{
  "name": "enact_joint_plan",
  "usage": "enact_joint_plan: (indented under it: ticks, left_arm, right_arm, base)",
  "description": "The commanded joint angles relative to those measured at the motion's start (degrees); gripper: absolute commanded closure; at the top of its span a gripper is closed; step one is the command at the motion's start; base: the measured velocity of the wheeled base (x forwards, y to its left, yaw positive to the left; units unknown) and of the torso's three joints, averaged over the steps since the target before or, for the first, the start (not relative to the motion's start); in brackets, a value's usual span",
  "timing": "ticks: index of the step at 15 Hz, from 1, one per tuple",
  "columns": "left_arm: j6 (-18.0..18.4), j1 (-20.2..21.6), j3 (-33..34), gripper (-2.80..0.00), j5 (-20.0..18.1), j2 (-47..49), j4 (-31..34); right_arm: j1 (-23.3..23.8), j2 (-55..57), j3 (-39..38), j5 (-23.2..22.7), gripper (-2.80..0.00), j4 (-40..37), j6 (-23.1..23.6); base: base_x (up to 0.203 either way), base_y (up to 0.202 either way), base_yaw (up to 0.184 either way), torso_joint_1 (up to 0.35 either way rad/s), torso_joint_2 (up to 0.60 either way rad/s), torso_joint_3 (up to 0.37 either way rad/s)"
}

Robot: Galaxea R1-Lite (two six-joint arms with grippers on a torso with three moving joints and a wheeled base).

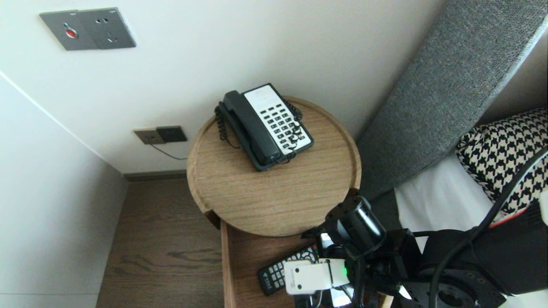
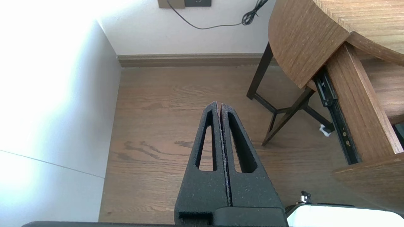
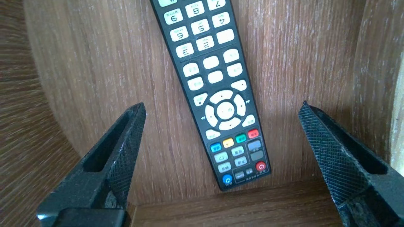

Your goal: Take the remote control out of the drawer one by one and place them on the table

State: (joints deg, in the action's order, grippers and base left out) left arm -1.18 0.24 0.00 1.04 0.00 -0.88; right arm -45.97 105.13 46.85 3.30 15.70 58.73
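Observation:
A black remote control (image 3: 217, 78) with white and coloured buttons lies flat on the floor of an open wooden drawer (image 3: 110, 63), one end near the drawer's wall. My right gripper (image 3: 224, 105) hangs just above it, open wide, with a finger on each side of the remote and nothing held. In the head view the remote (image 1: 274, 273) lies in the drawer (image 1: 246, 256) under the round table, partly hidden by my right arm (image 1: 359, 226). My left gripper (image 2: 219, 105) is parked over the floor beside the table, shut and empty.
A black and white desk telephone (image 1: 265, 126) sits on the round wooden table (image 1: 274, 201). A grey headboard (image 1: 445, 94) and a houndstooth pillow (image 1: 505, 154) are to the right. Wall sockets (image 1: 160, 134) and dark table legs (image 2: 274, 110) stand to the left.

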Motion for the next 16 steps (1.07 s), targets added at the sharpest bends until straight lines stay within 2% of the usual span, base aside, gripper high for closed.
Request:
enact_joint_plan:
  ticks: [1,7,11,16]
  left_arm:
    - [-0.05,0.02,0.0,0.0,0.02,-0.09,0.0]
    - [-0.05,0.02,0.0,0.0,0.02,-0.09,-0.03]
    - [-0.05,0.02,0.0,0.0,0.02,-0.09,-0.01]
    - [-0.05,0.02,0.0,0.0,0.02,-0.09,-0.09]
  right_arm:
    - [-0.08,0.07,0.35,0.04,-2.8,0.47,0.41]
    - [0.27,0.36,0.54,-1.02,-2.8,1.08,0.42]
    - [0.17,2.62,-0.17,-1.11,-2.8,5.72,0.42]
    - [0.09,2.09,-0.53,-1.1,-2.8,5.13,0.59]
  base:
    - [0.0,0.0,0.0,0.0,0.0,0.0]
    - [0.0,0.0,0.0,0.0,0.0,0.0]
    - [0.0,0.0,0.0,0.0,0.0,0.0]
    - [0.0,0.0,0.0,0.0,0.0,0.0]
